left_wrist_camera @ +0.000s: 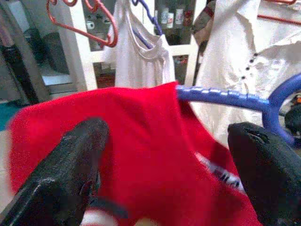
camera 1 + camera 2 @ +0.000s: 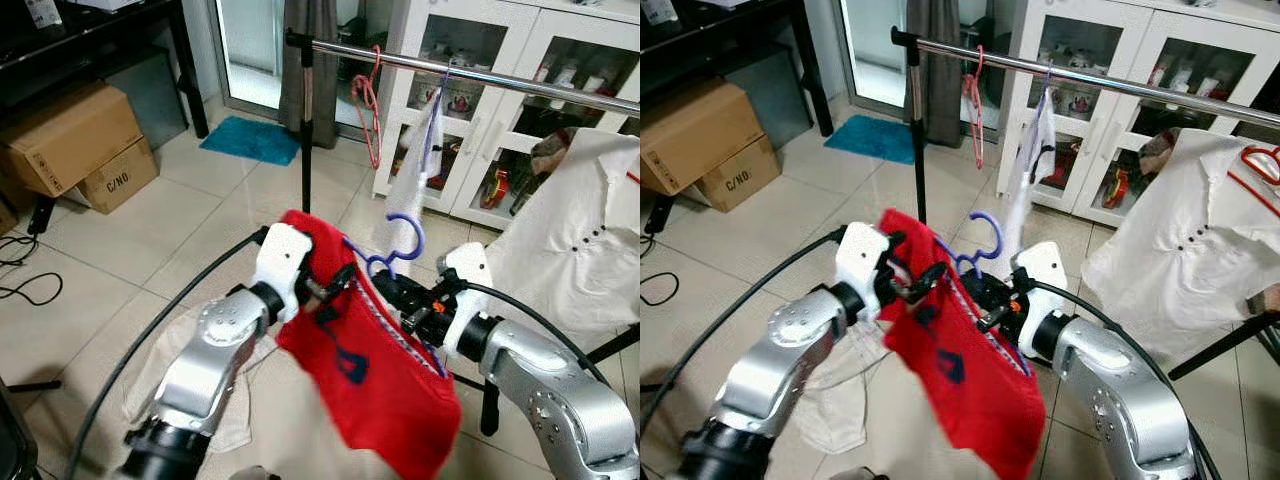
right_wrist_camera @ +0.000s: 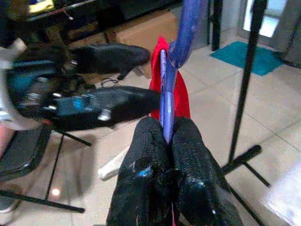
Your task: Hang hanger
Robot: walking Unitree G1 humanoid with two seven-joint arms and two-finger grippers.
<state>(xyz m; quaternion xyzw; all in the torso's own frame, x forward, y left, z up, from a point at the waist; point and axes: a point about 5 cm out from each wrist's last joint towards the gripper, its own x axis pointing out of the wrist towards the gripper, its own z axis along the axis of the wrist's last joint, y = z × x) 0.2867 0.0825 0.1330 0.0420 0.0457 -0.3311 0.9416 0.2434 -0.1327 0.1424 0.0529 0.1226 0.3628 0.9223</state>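
Note:
A red garment (image 2: 380, 370) hangs on a blue hanger whose hook (image 2: 405, 240) points up, low in front of the chrome clothes rail (image 2: 480, 75). My right gripper (image 3: 168, 132) is shut on the blue hanger (image 3: 165, 89) just below the hook, right of the garment. At the garment's left shoulder my left gripper (image 2: 335, 290) is open. Its two black fingers (image 1: 70, 165) stand wide apart, with red cloth (image 1: 155, 141) and the hanger's blue arm (image 1: 221, 97) between them. The hanger's lower part is hidden inside the garment.
On the rail hang an empty red hanger (image 2: 368, 100) and a white top (image 2: 415, 170) on a purple hanger. A white shirt (image 2: 580, 240) is spread at the right. The rack's black upright (image 2: 306, 130), a white glass-door cabinet (image 2: 500, 130) and cardboard boxes (image 2: 70, 135) surround it.

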